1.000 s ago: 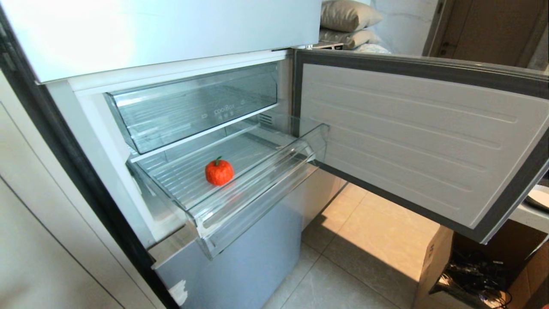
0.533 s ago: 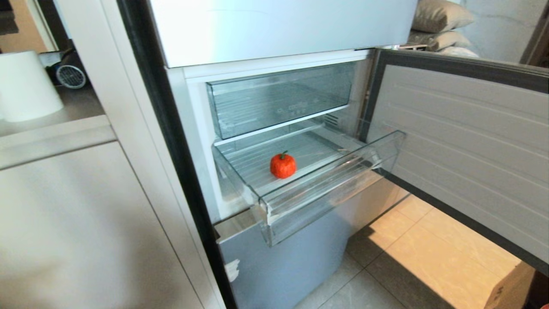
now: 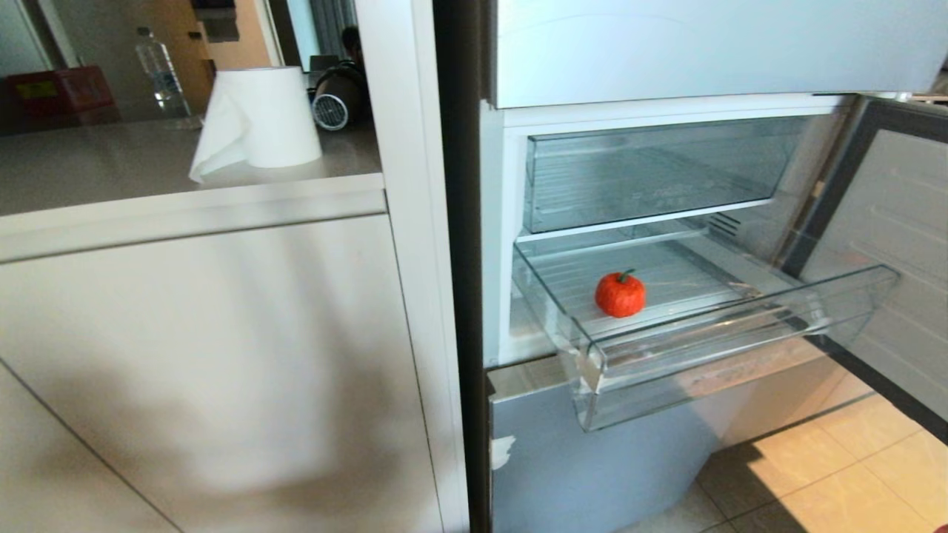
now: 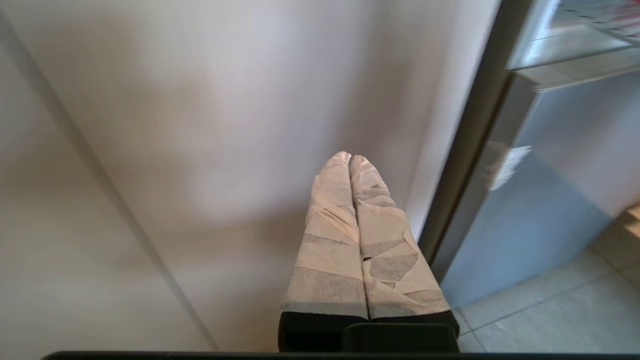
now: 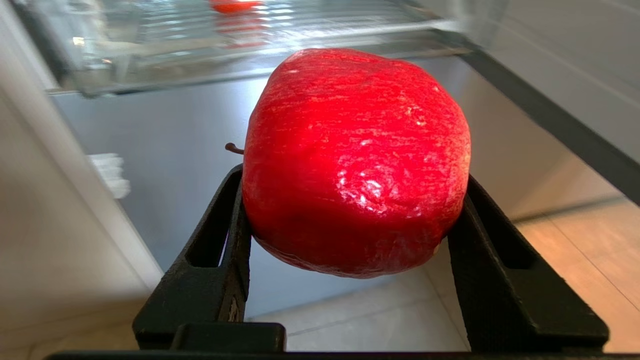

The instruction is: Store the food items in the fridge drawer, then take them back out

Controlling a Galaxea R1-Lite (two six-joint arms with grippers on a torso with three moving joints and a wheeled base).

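A fuzzy orange-red fruit [image 3: 620, 294] with a green stem sits on the ribbed floor of the pulled-out fridge drawer [image 3: 740, 326]. Neither arm shows in the head view. In the right wrist view my right gripper [image 5: 352, 175] is shut on the glossy red apple [image 5: 355, 125], one black finger on each side. It hangs below the drawer's front [image 5: 250, 30], before the blue lower panel. My left gripper [image 4: 350, 159], with tape-wrapped fingers pressed together and nothing between them, points at the white cabinet panel left of the fridge.
An upper clear bin [image 3: 652, 170] sits above the drawer. The fridge door [image 3: 889, 222] stands open at the right. A pale-blue panel [image 3: 592, 459] lies below. Left of the fridge, a white cabinet [image 3: 222, 355] carries a counter with a paper roll [image 3: 259, 118] and a bottle [image 3: 161, 74].
The whole head view has swung to the left, so the fridge now lies at the right and the counter with the paper roll has come into view. The fruit stays put in the drawer.
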